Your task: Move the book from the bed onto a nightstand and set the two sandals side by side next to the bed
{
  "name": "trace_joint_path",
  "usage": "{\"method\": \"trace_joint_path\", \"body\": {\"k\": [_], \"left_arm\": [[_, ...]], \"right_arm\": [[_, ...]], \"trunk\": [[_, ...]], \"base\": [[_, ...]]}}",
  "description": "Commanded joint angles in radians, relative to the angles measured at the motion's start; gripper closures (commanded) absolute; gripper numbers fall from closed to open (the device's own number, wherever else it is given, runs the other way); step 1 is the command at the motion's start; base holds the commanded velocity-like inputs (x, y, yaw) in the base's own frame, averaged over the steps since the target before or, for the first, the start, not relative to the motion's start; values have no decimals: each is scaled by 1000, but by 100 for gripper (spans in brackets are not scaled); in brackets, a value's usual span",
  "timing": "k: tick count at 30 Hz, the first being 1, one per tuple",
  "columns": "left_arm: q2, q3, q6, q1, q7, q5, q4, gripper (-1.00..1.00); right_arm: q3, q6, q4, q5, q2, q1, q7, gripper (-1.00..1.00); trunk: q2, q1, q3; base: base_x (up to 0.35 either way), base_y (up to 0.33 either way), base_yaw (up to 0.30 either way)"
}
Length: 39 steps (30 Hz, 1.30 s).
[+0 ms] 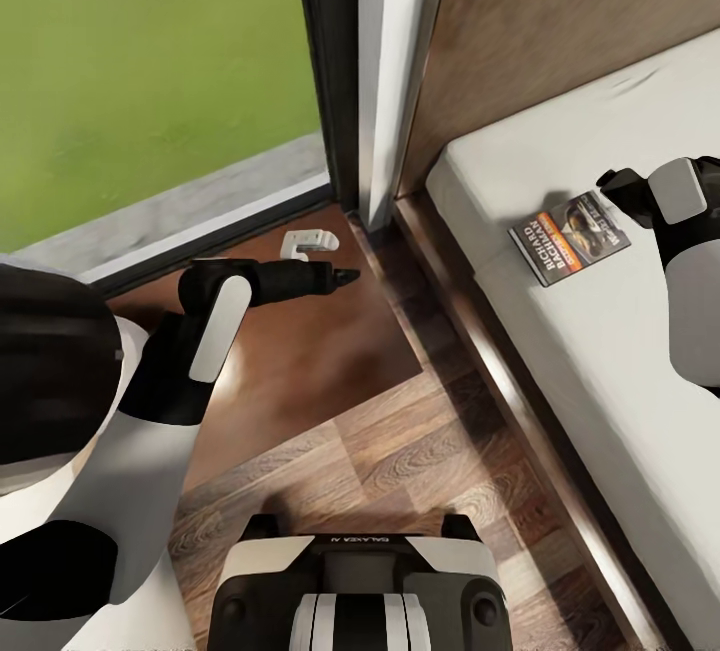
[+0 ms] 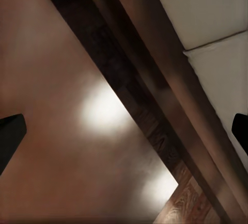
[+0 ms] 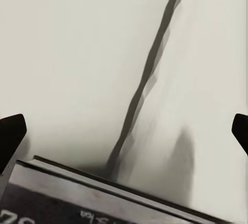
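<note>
From the head camera I see the small dark paperback book with an orange band and white lettering (image 1: 570, 236) lying flat on the off-white mattress of the dark-brown wooden bed (image 1: 600, 351), at the right of the frame, near the mattress edge. My right gripper (image 1: 612, 183) reaches in from the right edge, just beside the book's upper right corner; from here I cannot tell whether it touches. The right wrist camera adds what the head camera hides: the black fingertips (image 3: 11, 136) stand wide apart, released, with the book's edge (image 3: 77, 193) low between them over the mattress. My left arm stretches forward at mid-left, its gripper (image 1: 340, 277) over the glossy dark-brown wooden nightstand (image 1: 300, 351). The left wrist camera shows those fingers (image 2: 10, 136) spread open above the nightstand top (image 2: 77, 131), holding nothing.
</note>
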Motion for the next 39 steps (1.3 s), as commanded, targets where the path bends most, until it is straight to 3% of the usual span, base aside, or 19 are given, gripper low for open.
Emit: {"method": "trace_joint_path", "body": {"k": [1,14,24,39], "left_arm": [[0,1,4,-1,-6,-6,0,-100],[0,1,4,0,-5,-7,1,-100],[0,1,4,0,-6,-3,1,-100],[0,1,4,0,-6,-4,0,-100]], "right_arm": [[0,2,-2,-10,0,0,-7,-100],[1,0,-2,-10,0,0,-7,-100],[0,0,-2,-9,0,0,-7,-100],[1,0,-2,-5,0,0,-8,-100]], "trunk": [[0,0,-1],[0,0,-19],[0,0,-20],[0,0,-20]], "base": [[-32,14,0],[-21,-37,0],[-123,196,0],[-10,18,0]]}}
